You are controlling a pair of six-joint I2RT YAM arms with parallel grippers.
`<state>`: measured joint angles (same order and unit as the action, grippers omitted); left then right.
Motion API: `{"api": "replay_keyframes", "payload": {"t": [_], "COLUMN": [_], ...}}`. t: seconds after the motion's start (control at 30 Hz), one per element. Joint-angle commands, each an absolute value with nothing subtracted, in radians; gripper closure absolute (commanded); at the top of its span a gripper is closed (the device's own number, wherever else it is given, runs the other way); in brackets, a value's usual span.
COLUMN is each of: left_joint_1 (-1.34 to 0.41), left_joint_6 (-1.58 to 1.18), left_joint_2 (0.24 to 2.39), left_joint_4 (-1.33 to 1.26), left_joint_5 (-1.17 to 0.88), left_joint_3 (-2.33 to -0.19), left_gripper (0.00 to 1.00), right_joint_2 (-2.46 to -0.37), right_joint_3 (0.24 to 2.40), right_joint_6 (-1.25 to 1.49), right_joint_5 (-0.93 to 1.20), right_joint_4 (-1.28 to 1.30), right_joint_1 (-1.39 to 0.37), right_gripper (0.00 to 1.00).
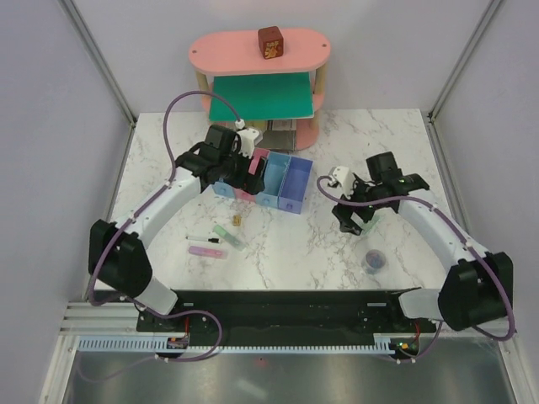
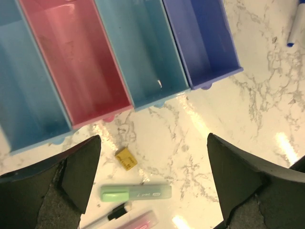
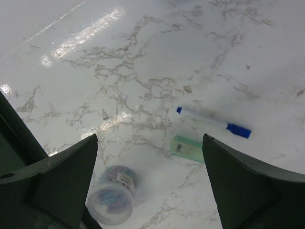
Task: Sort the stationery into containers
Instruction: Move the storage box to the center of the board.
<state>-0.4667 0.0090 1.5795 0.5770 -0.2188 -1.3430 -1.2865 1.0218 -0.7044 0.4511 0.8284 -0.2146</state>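
The containers (image 2: 76,62) are a joined row of four bins: light blue, pink, blue and violet-blue (image 1: 290,187). My left gripper (image 2: 153,143) hangs open above their near ends (image 1: 244,172), holding nothing. Below it lie a yellow cube (image 2: 127,158), a mint-green marker (image 2: 136,192), a thin black pen (image 2: 114,212) and a pink stick (image 2: 138,222). My right gripper (image 3: 149,138) is open over bare marble (image 1: 354,219). Under it are a white pen with a blue cap (image 3: 214,123), a second mint marker (image 3: 188,148) and a small clear tub of coloured paper clips.
A pink and green shelf unit (image 1: 261,52) stands at the back with a dark red cube (image 1: 270,42) on top. Grey walls close in both sides. The tub (image 1: 374,261) sits near the right arm's forearm.
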Motion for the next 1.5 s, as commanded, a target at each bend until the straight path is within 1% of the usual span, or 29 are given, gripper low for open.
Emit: {"api": "replay_keyframes", "payload": {"t": [0.0,0.13,0.37,0.47,0.7,1.0,1.47], "left_joint_1": [-0.462,-0.445,-0.393,-0.37,-0.319,-0.278,-0.258], "left_joint_6": [0.153,0.192,0.244,0.261,0.265,0.271,0.29], "left_joint_2": [1.456,1.385,1.309,1.293,1.299,1.296,1.305], "left_joint_4": [0.618,0.62,0.623,0.624,0.618,0.598,0.546], "left_joint_5": [-0.094,-0.026,0.028,0.026,0.011,0.005,-0.054], "left_joint_3": [-1.287,-1.208,-1.105,-1.072,-1.048,-1.029,-0.954], "left_gripper": [0.0,0.0,0.0,0.0,0.0,0.0,0.0], "right_joint_2": [-1.414,-1.579,-1.696,-1.738,-1.801,-1.853,-1.852], "right_joint_3": [1.086,1.198,1.273,1.285,1.299,1.296,1.302], "right_joint_6": [-0.695,-0.677,-0.695,-0.672,-0.623,-0.583,-0.583], "right_joint_5": [0.462,0.517,0.557,0.557,0.539,0.394,0.296], "right_joint_4": [0.736,0.722,0.726,0.686,0.609,0.45,0.405], "right_joint_1": [-0.305,-0.362,-0.544,-0.58,-0.589,-0.591,-0.54], "right_gripper": [0.02,0.02,0.02,0.02,0.02,0.02,0.02]}}
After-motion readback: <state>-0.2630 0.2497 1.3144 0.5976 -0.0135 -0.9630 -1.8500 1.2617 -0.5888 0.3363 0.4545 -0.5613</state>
